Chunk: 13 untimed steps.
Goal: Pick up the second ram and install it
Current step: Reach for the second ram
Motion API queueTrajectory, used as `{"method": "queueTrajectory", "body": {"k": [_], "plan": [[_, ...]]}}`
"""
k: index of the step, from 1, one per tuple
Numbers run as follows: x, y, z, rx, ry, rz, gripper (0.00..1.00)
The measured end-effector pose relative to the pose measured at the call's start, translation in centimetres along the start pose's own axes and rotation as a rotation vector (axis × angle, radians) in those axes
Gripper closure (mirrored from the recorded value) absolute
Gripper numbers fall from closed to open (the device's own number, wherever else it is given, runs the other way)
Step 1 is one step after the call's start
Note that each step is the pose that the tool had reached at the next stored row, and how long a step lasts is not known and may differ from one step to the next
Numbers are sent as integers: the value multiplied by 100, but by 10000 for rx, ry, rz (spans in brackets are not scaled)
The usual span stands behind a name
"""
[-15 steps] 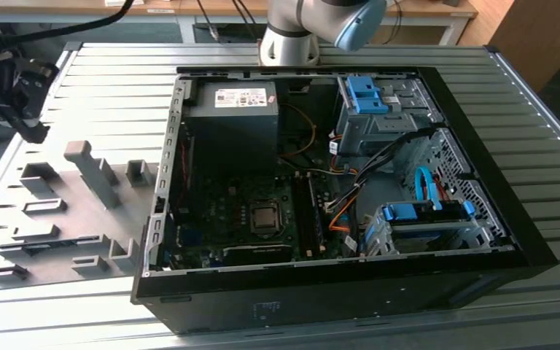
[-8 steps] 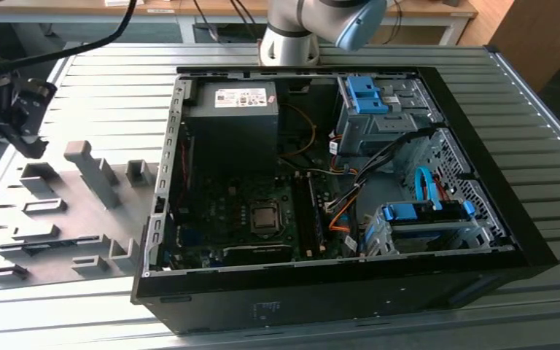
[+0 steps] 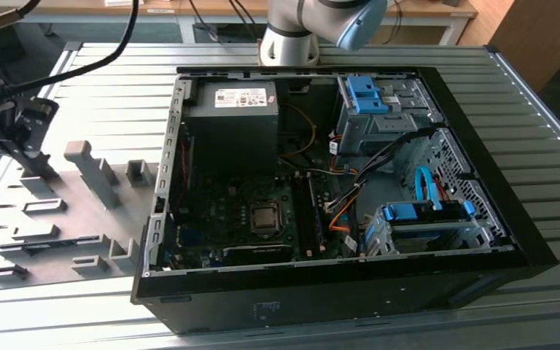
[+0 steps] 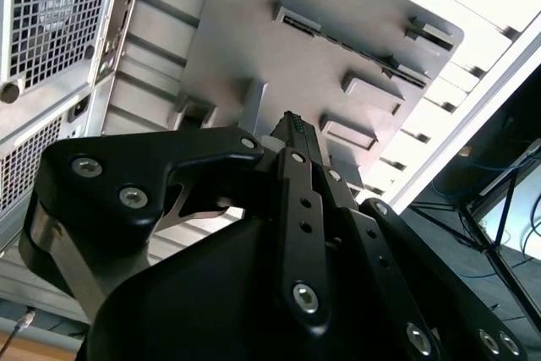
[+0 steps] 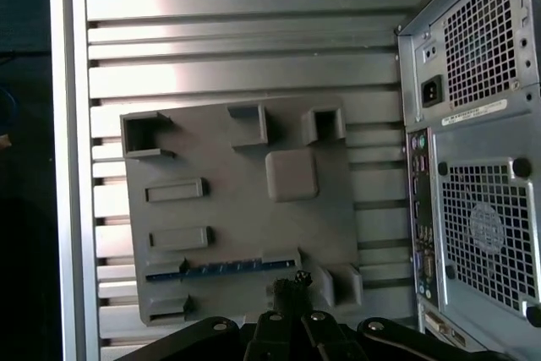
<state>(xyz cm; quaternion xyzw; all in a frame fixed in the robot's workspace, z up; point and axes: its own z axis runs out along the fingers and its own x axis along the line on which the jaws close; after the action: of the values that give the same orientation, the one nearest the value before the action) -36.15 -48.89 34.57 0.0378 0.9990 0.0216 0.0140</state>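
Pincer (image 5: 292,283) closed and empty, its tips pressed together, poised near one end of the ram (image 5: 224,268); whether they touch is unclear. The ram, a thin blue strip, lies in a slot of the grey tray (image 5: 220,209), at the exterior view's left beside the open computer case (image 3: 358,306). By this, lifting and seating both remain.

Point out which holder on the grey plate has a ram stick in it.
The long holder nearest the gripper: the second ram, a thin blue strip, sits in it. The other holders on the grey plate show only grey.
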Motion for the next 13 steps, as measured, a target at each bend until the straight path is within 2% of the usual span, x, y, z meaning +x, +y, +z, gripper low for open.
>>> {"method": "queueTrajectory", "body": {"k": [13], "plan": [[48,-169,204,-2,-3,-1,89]]}}
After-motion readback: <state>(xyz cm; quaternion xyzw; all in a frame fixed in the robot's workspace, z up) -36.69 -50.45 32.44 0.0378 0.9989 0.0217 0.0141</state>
